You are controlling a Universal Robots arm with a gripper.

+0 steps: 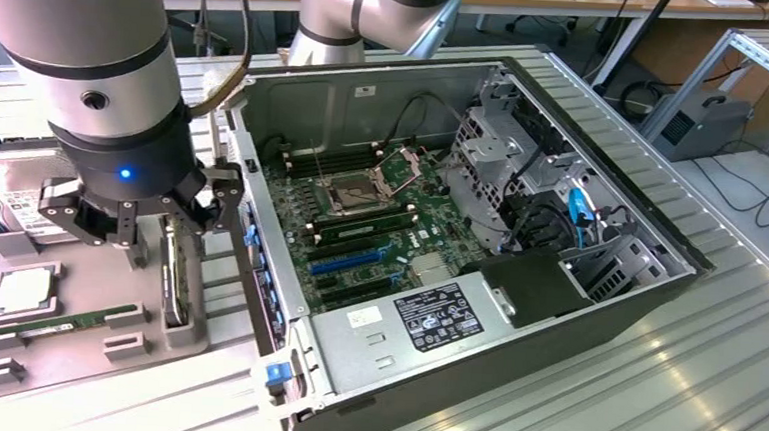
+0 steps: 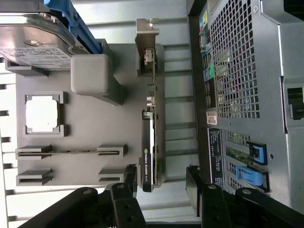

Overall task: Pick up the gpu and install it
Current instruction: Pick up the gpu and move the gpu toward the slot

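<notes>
The gpu [image 1: 175,275] stands on its edge in a slot of the grey holder tray [image 1: 113,279], to the exterior view's left of the open computer case [image 1: 620,290]. In the wrist view the gpu [image 2: 148,142] is a thin black card with its silver bracket at the far end. My gripper [image 1: 156,232] hangs just above the card's near end. It is open, and its black fingers [image 2: 130,179] stand either side of that end [image 2: 161,183] without touching it. The motherboard [image 1: 357,224] lies bare inside the case, with a blue slot [image 1: 349,260].
On the same tray are a silver hard drive [image 1: 12,188] [image 2: 33,42], a processor chip [image 1: 26,294] [image 2: 42,114] and a green memory stick [image 1: 57,321] [image 2: 71,152]. The case's perforated back wall [image 2: 237,71] stands close beside the tray. Ribbed metal table [image 1: 641,392] surrounds everything.
</notes>
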